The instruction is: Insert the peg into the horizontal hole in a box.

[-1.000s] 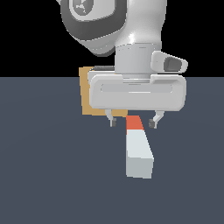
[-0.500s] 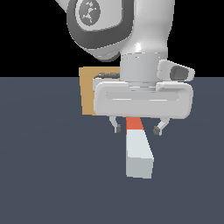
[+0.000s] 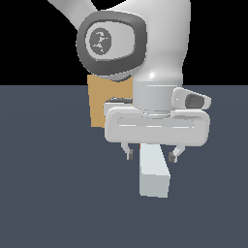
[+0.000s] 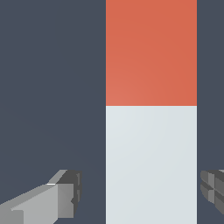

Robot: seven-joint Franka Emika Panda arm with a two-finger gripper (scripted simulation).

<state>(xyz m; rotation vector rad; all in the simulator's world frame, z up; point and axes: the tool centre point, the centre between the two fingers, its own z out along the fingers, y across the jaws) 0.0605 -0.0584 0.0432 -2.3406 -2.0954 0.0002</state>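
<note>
1. The gripper [image 3: 150, 155] had its two dark-tipped fingers [image 3: 129, 153] spread wide apart, one on each side of the peg [image 3: 154, 173], and held nothing.
2. In the wrist view the gripper [image 4: 139, 192] showed one grey finger [image 4: 65, 194] on one side of the bar and the second at the opposite edge of the picture, each with a strip of dark floor between its pad and the peg's flank, so neither pad touched it.
3. The peg [image 4: 151, 162] lay flat on the dark grey-blue floor [image 3: 53, 193], its length running from near to far in the exterior view, directly under the hand.
4. Its pale grey-white near end stuck out toward the camera below the fingers; in the exterior view only a thin sliver of the red-orange end [image 4: 151, 52] showed at the lower edge of the hand, the rest being covered.
5. The wrist view showed that red-orange end clearly, meeting the pale part in a straight line across the bar.
6. The white gripper body [image 3: 157, 128] sat across the peg, wider than the bar on both sides.
7. The tan box [image 3: 104, 99] stood farther back and toward the exterior view's left, well apart from the peg's near end, and partly hidden behind the arm [image 3: 145, 43].
8. The box's hole could not be seen, as the arm covered much of that face.
</note>
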